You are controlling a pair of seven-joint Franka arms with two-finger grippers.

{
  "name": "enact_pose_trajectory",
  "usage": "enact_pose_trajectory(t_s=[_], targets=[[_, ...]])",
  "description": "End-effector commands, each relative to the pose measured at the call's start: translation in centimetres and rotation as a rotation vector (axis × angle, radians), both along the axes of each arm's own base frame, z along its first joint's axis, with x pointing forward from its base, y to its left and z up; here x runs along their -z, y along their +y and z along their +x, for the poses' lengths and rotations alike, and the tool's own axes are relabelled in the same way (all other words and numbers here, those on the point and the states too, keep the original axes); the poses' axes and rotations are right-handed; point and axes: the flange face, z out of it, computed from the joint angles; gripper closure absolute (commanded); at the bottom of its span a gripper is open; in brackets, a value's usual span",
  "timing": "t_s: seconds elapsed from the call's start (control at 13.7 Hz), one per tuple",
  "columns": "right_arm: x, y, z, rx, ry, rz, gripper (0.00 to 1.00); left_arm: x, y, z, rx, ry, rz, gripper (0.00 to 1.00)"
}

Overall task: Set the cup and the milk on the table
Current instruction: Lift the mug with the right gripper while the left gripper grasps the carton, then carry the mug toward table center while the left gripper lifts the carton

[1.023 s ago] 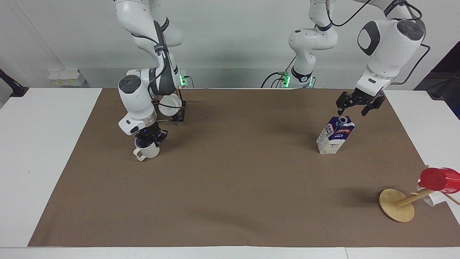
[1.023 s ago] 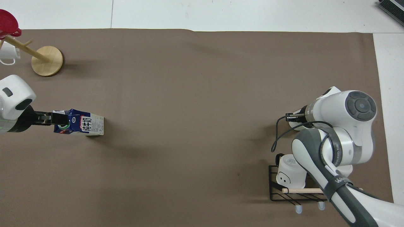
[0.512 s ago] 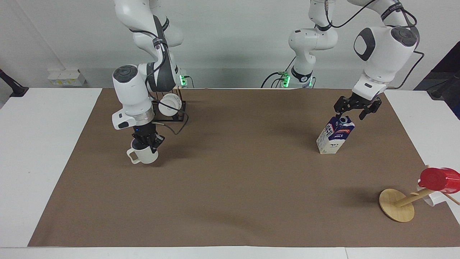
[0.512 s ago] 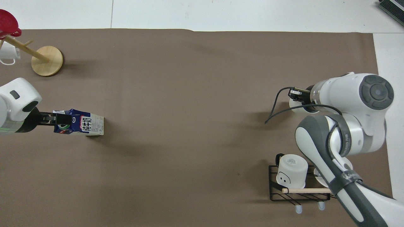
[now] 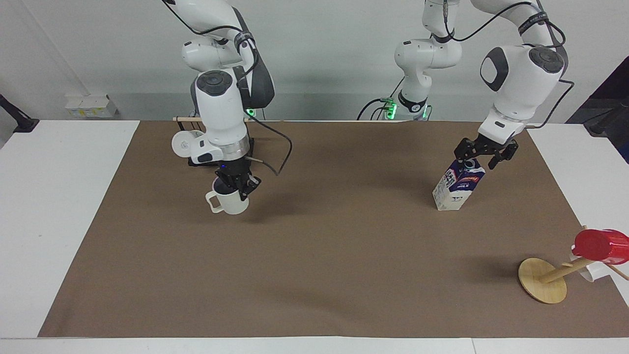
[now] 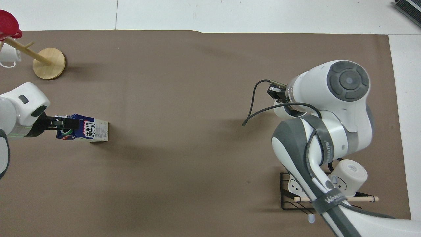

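Nearest the robots, in the lower corner of the overhead view at the right arm's end, a black wire rack [image 6: 289, 200] with a wooden dowel is being seen, with a white printed mug [image 6: 350, 174] resting on it. Just past it, in the upper half of the facing view, the plain off-white cylindrical cup [image 5: 231, 204] with a loop handle is being held by its rim in the shut fingers of the right gripper [image 5: 239, 189], upright and low over the big brown rectangular mat [image 5: 319, 255] that is covering the white table [image 5: 59, 206]; whether its base is touching cannot be told. At the left arm's end, at about the same height in the frame, the small gable-top milk carton [image 5: 457, 187], dark blue above and white below, is standing on the mat and appears to be leaning. Its ridge is being straddled by the spread-open fingers of the left gripper [image 5: 484, 156], which are not closed on it. For a clean placement, the cup should probably be brought down level until its base is fully seated before it is released, and the carton should be left square on its base. Farthest out, low in the facing view, a tilted wooden stand [image 5: 542, 280] is bearing a red cup [image 5: 600, 245].
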Motion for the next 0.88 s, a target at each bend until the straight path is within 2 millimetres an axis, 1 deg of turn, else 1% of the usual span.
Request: enact_pose_trajectory(t_s=[0.0, 0.07, 0.22, 0.29, 0.44, 0.51, 0.58, 0.66, 0.73, 0.8], targets=[[1.5, 4.8, 0.6, 0.052, 0.008, -0.028, 1.0, 1.4, -0.2, 0.1, -0.006, -0.017, 0.015, 0.0], [1.9, 7.1, 0.4, 0.068, 0.002, -0.031, 1.0, 1.6, -0.1, 0.0, -0.008, -0.017, 0.015, 0.0], [3.2, 10.1, -0.1, 0.101, 0.001, -0.024, 1.0, 1.7, -0.1, 0.1, -0.008, -0.017, 0.015, 0.0], [4.4, 12.5, -1.0, 0.097, 0.005, -0.027, 1.0, 1.7, -0.1, 0.1, -0.009, -0.02, 0.015, 0.0], [6.7, 16.3, -2.1, 0.116, -0.02, -0.014, 1.0, 1.7, -0.2, 0.1, -0.017, -0.019, 0.014, 0.0], [7.5, 17.6, -2.7, 0.11, -0.026, -0.025, 1.0, 1.6, -0.2, 0.1, -0.029, -0.018, 0.013, 0.01], [8.0, 18.5, -3.2, 0.119, -0.025, -0.022, 1.0, 1.7, -0.5, 0.1, -0.029, -0.015, 0.013, 0.1], [8.0, 19.4, -3.7, 0.121, -0.031, -0.015, 1.0, 1.7, -0.6, 0.0, -0.029, -0.015, 0.013, 0.2], [7.9, 19.8, -3.8, 0.119, -0.039, -0.005, 1.0, 1.7, -0.8, 0.0, -0.028, -0.012, 0.013, 0.28], [7.7, 20.0, -3.8, 0.122, -0.045, 0.007, 1.0, 1.7, -0.7, 0.0, -0.029, -0.012, 0.013, 0.33]])
